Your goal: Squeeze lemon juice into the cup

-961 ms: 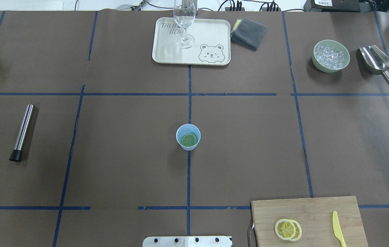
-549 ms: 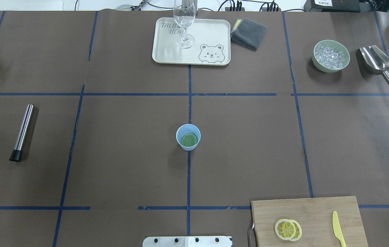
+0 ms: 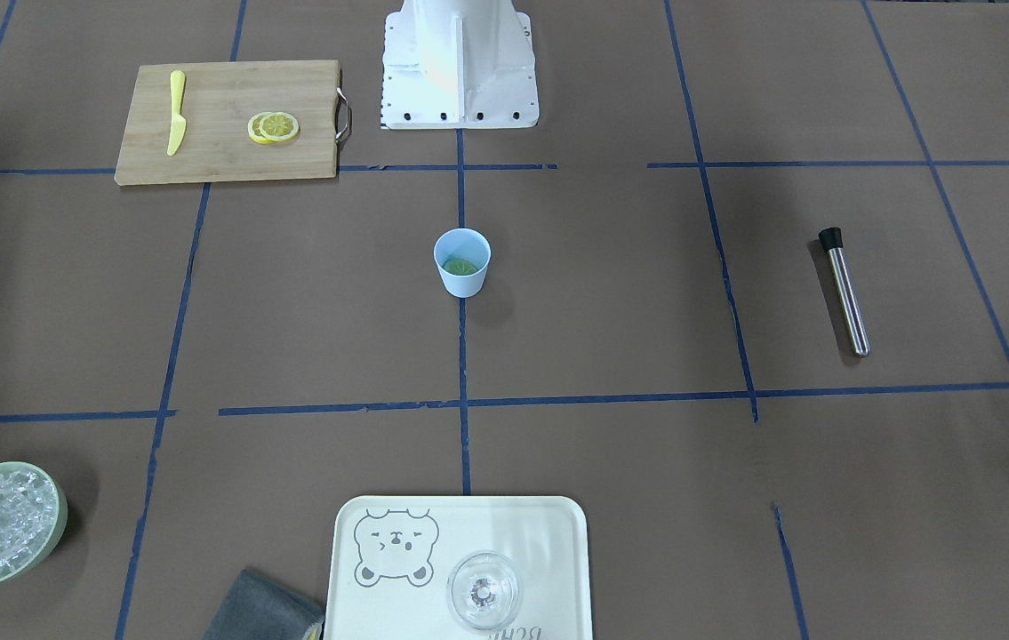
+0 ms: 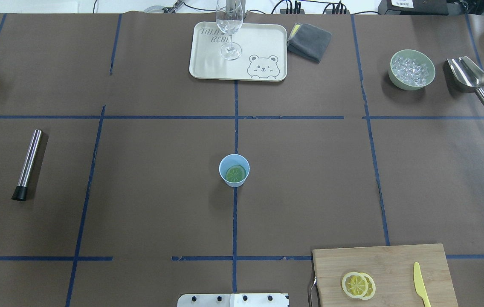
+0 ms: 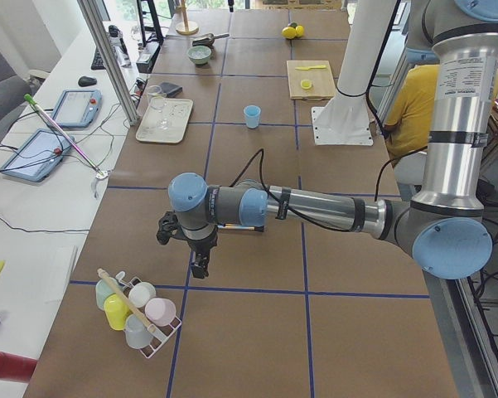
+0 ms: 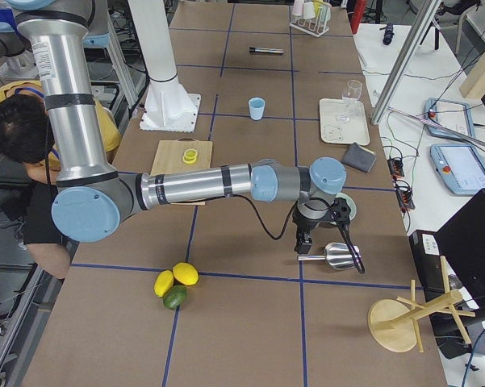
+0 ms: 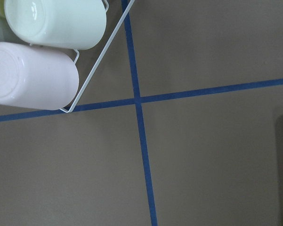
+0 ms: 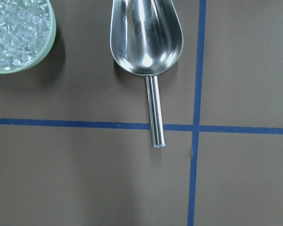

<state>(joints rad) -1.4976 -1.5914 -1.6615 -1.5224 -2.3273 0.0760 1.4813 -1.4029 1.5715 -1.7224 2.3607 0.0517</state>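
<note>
The light-blue cup (image 4: 234, 170) stands upright at the table's middle, also in the front view (image 3: 461, 263). A round slice (image 4: 236, 173) that looks greenish lies flat inside it. Two overlapping lemon slices (image 4: 357, 285) lie on the wooden cutting board (image 4: 395, 260) at the near right. My left gripper (image 5: 198, 267) shows only in the left side view, far off by a rack of cups; it is wide open. My right gripper (image 6: 302, 246) shows only in the right side view, above the scoop's handle; it is wide open.
A yellow plastic knife (image 4: 421, 285) lies on the board. A tray (image 4: 263, 42) with a wine glass (image 4: 230, 30), a grey cloth (image 4: 310, 41), a bowl of ice (image 4: 411, 69) and a metal scoop (image 4: 471, 81) are at the far side. A steel muddler (image 4: 27, 164) lies left.
A dark part of the right gripper at the overhead view's right edge one second ago has left that view. The cup and slices have not moved.
</note>
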